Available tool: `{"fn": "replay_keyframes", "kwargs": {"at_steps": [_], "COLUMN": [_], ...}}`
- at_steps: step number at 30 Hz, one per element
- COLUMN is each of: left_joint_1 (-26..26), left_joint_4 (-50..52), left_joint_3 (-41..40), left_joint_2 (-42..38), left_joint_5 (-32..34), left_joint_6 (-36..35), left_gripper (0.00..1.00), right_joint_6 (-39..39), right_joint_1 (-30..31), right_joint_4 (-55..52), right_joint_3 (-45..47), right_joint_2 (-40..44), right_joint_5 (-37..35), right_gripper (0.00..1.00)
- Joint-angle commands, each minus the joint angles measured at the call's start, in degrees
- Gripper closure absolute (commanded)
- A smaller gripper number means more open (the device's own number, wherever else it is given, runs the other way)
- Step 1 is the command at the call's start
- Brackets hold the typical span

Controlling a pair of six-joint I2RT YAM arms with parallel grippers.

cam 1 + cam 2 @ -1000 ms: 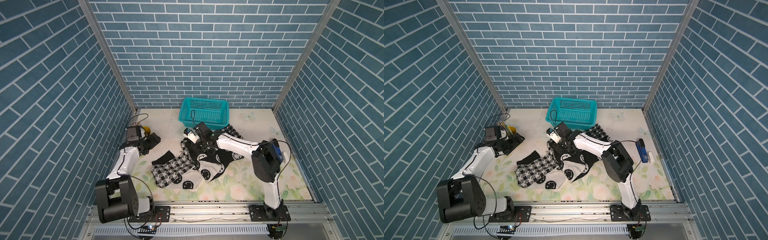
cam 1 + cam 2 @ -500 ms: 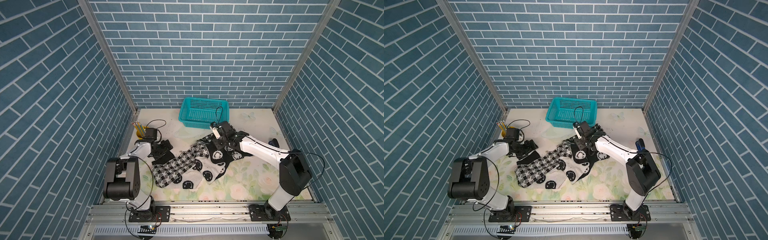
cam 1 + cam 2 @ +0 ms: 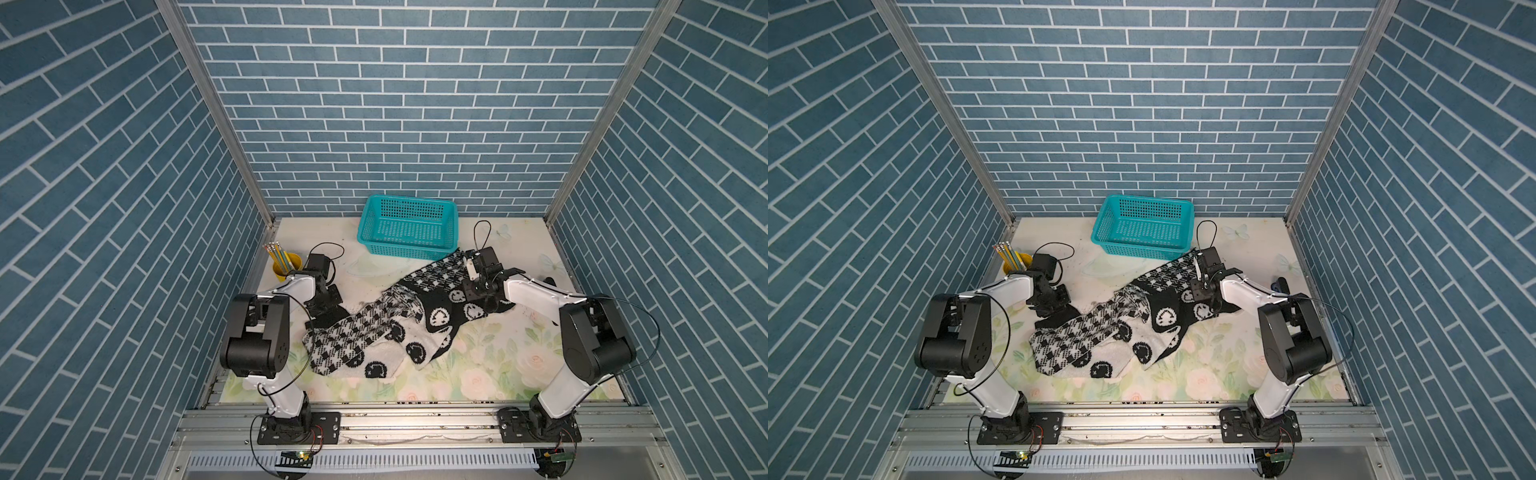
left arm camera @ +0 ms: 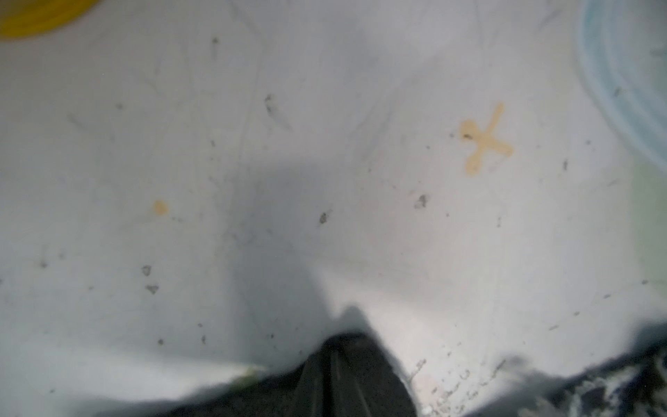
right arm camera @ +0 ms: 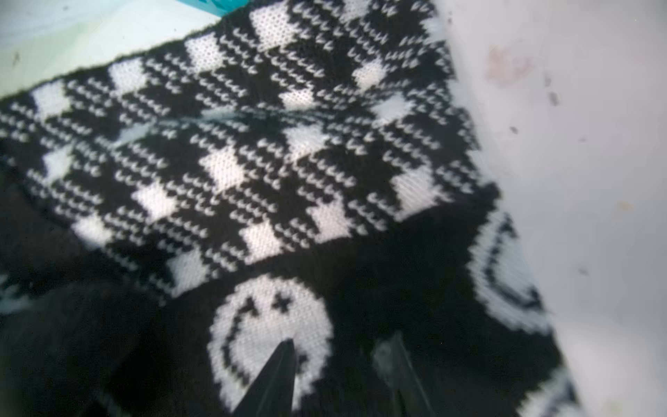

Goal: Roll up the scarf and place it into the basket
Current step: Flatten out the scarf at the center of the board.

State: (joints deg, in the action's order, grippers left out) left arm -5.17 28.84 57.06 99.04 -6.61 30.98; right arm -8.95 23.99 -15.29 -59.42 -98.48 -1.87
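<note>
Rolling seems not begun: the scarf (image 3: 399, 328) lies crumpled from 8 to 1 o'clock, near the basket (image 3: 407, 250) at 12, the left gripper (image 4: 348, 348) closed at its corner, the right gripper (image 5: 341, 339) parted above it, needing a pinch next.

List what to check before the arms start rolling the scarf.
1. The basket is empty and upright: ok.
2. The scarf lies flat for rolling: not ok, it is bunched in the middle.
3. The right gripper is open above the scarf: ok.
4. The left gripper is shut; hold on the scarf corner: cannot tell.
5. The pencil cup stands apart from the scarf: ok.
</note>
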Motion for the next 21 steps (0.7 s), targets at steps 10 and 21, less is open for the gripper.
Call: {"fn": "replay_keyframes", "kwargs": {"at_steps": [10, 21], "left_joint_1": [3.1, 8.0], "left_joint_4": [15.2, 18.2], "left_joint_3": [-2.3, -3.6], "left_joint_2": [-14.0, -21.2], "left_joint_5": [17.9, 9.9], "left_joint_6": [-0.9, -2.1], "left_gripper": [1.00, 1.00], "right_joint_6": [-3.9, -2.4], "right_joint_1": [-7.0, -15.3], "right_joint_4": [-0.7, -7.7], "right_joint_3": [-3.7, -5.2], "right_joint_2": [-13.3, -7.4], "right_joint_5": [-7.6, -22.1], "right_gripper": [0.56, 0.55]}}
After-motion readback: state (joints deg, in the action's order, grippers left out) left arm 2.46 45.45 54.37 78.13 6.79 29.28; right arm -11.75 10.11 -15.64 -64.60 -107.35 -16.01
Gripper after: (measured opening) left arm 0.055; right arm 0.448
